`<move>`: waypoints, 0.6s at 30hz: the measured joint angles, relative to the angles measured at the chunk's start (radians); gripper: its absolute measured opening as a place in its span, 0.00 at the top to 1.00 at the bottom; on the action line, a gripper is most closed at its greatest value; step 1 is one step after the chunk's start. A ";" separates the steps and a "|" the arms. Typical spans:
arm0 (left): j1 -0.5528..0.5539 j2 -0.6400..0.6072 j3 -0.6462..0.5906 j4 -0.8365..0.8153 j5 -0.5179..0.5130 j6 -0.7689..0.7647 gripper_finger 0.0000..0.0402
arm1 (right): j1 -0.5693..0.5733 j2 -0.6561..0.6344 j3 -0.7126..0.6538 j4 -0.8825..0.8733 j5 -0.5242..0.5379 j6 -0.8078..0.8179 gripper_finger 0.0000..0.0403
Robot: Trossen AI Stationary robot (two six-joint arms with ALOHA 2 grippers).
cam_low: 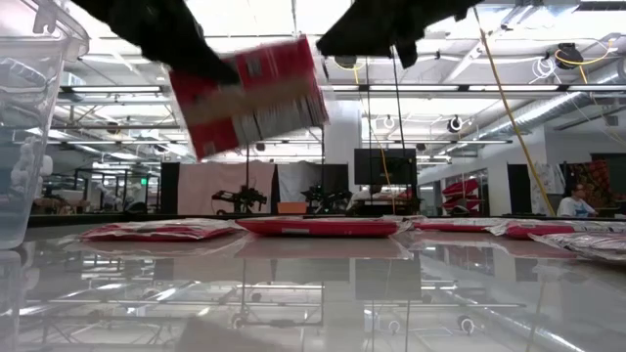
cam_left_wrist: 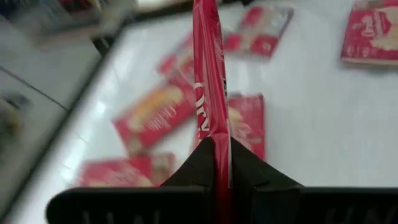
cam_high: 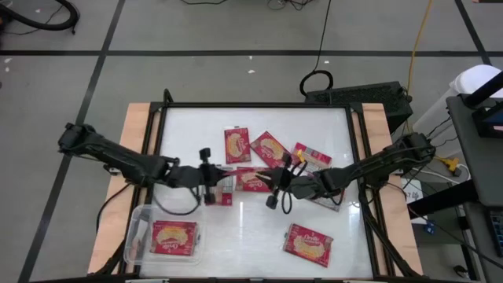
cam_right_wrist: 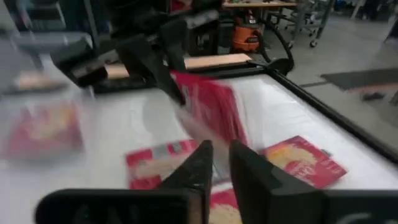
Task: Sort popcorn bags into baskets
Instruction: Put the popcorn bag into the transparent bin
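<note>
A handover is under way: the left gripper jaws clamp one popcorn bag edgewise, the right gripper jaws stand slightly apart just beside it, so next comes the right gripper closing on it.

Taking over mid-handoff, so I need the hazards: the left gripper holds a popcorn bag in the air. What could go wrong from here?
1. The left gripper pinches the raised popcorn bag by one edge only, and it hangs tilted, so it may slip or swing in transit.
2. The right gripper, fingers slightly apart, sits right by that bag and could snag it.
3. The clear tub is shallow, so the bag might catch its rim.
</note>
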 joint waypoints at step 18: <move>-0.325 -0.063 0.001 0.100 -0.721 0.778 0.96 | -0.021 0.095 0.000 0.491 -0.106 0.364 0.46</move>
